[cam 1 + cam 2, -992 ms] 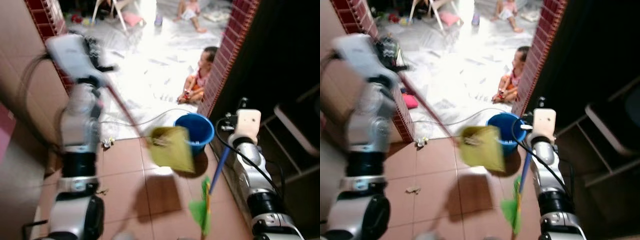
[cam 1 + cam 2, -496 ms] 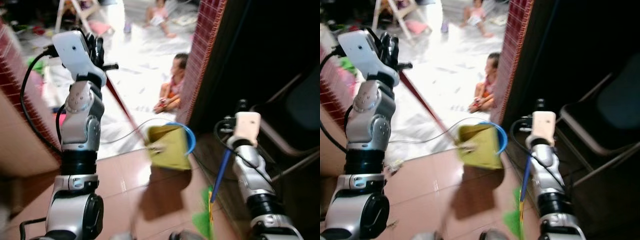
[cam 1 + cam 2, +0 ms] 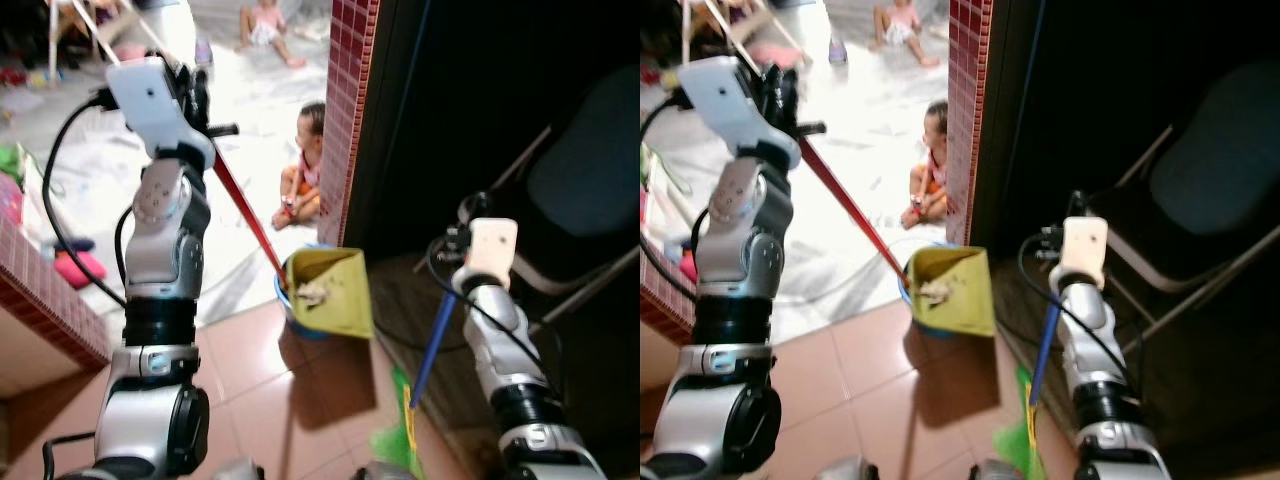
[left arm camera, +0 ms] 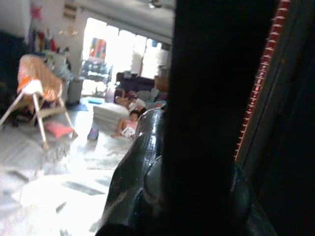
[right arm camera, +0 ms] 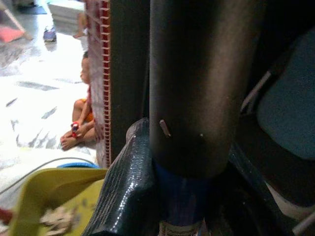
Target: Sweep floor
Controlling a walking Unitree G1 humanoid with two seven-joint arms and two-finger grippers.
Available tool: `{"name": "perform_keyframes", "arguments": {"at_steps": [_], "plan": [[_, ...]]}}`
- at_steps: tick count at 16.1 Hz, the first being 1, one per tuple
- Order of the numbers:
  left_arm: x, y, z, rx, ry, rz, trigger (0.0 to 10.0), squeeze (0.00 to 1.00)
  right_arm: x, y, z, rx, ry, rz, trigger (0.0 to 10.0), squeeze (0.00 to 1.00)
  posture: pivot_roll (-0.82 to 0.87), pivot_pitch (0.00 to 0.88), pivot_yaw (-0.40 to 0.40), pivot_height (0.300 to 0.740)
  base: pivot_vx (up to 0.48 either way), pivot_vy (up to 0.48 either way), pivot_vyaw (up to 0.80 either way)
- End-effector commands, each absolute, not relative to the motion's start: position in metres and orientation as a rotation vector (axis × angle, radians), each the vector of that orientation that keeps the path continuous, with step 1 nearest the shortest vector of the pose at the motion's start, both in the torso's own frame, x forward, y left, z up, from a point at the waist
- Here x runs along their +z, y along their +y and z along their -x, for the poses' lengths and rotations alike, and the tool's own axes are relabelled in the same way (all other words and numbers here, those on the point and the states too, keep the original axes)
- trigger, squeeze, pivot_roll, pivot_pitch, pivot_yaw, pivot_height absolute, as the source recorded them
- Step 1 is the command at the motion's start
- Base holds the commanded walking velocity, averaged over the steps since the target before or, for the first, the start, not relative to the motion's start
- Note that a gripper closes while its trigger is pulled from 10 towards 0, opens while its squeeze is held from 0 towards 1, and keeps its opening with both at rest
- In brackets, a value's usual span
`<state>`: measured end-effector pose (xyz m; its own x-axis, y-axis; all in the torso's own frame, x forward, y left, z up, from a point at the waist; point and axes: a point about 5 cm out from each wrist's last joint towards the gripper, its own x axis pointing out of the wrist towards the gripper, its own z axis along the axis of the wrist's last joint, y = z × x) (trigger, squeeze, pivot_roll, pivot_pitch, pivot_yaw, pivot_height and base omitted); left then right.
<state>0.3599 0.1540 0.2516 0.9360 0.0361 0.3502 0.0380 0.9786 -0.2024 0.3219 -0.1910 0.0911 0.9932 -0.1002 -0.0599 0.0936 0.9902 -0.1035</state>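
My left gripper (image 3: 195,100) is raised high and shut on the long red handle (image 3: 245,215) of a yellow dustpan (image 3: 330,292). The pan hangs tilted over a blue bucket (image 3: 281,291) with a clump of dirt (image 3: 310,293) in it. My right gripper (image 3: 458,238) is shut on the blue handle (image 3: 435,340) of a broom, whose green bristles (image 3: 400,430) rest on the tiled floor. In the right wrist view a black finger (image 5: 128,187) wraps the blue handle (image 5: 182,201), with the dustpan (image 5: 44,196) beyond.
A child (image 3: 303,165) sits on the pale floor just behind the bucket, and another person (image 3: 262,20) sits farther back. A red brick pillar (image 3: 345,110) stands beside them. A dark folding chair (image 3: 580,190) is at the right; a low tiled wall (image 3: 50,310) at the left.
The whole view has swung to the right, showing more of the chair. Both arms keep their hold; the dustpan now hangs over the bucket.
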Motion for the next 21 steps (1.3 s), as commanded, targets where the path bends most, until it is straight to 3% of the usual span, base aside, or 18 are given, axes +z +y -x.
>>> {"name": "perform_keyframes", "arguments": {"at_steps": [1, 13, 21], "plan": [[0.268, 0.161, -0.359, 0.021, -0.438, 0.224, 10.0, 0.00, 0.098, -0.185, -0.325, -0.071, 0.033, 0.111, 10.0, 0.00, 0.00, 0.000, -0.021, 0.740, 0.000, 0.000, 0.00], [0.317, 0.156, -0.384, 0.080, -0.638, 0.031, 10.0, 0.00, 0.104, -0.180, -0.300, 0.027, -0.020, 0.012, 10.0, 0.00, -0.07, 0.000, 0.019, 0.740, 0.000, 0.000, 0.00], [0.300, 0.126, -0.392, 0.018, -0.659, -0.050, 10.0, 0.00, 0.110, -0.192, -0.272, -0.032, -0.021, -0.002, 10.0, 0.00, -0.14, 0.033, 0.068, 0.740, 0.000, 0.000, 0.00]]}}
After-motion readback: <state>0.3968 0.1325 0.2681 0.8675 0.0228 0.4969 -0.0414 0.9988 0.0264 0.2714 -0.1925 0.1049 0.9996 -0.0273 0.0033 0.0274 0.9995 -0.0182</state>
